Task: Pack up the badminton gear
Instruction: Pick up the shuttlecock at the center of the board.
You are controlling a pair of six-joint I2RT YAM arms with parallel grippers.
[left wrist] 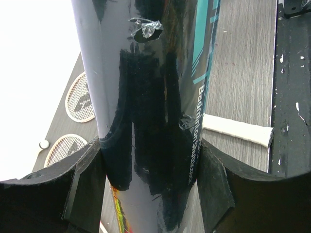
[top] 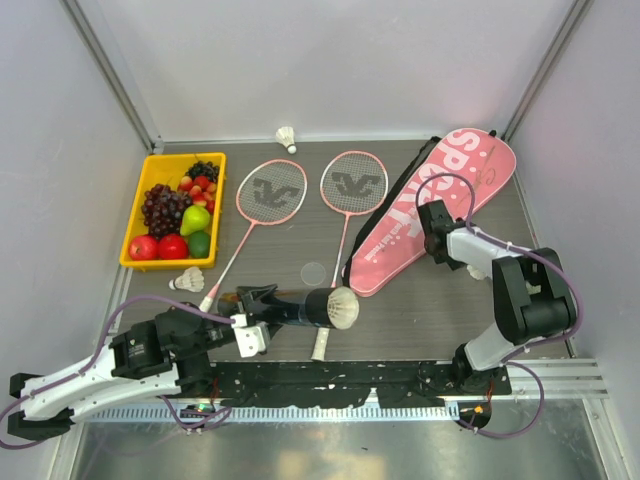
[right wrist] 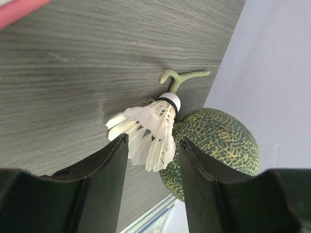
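Observation:
My left gripper (top: 262,312) (left wrist: 149,160) is shut on the long dark tube (top: 295,307) (left wrist: 146,97), which is held level above the table. A white shuttlecock (top: 343,308) sits in the tube's right end. Two pink rackets (top: 270,192) (top: 352,185) lie mid-table, and the pink SPORT bag (top: 440,205) lies to their right. My right gripper (right wrist: 150,141) is open, its fingers on either side of the feathers of another shuttlecock (right wrist: 150,128), with a small gap on the right. In the top view the right arm (top: 470,245) hides those fingers.
A yellow tray (top: 135,215) of fruit stands at the left, with a shuttlecock (top: 188,280) just in front of it. One more shuttlecock (top: 287,137) is at the back wall. A clear round lid (top: 314,272) lies mid-table. A green netted melon (right wrist: 214,145) sits against the shuttlecock between my right fingers, near the right wall.

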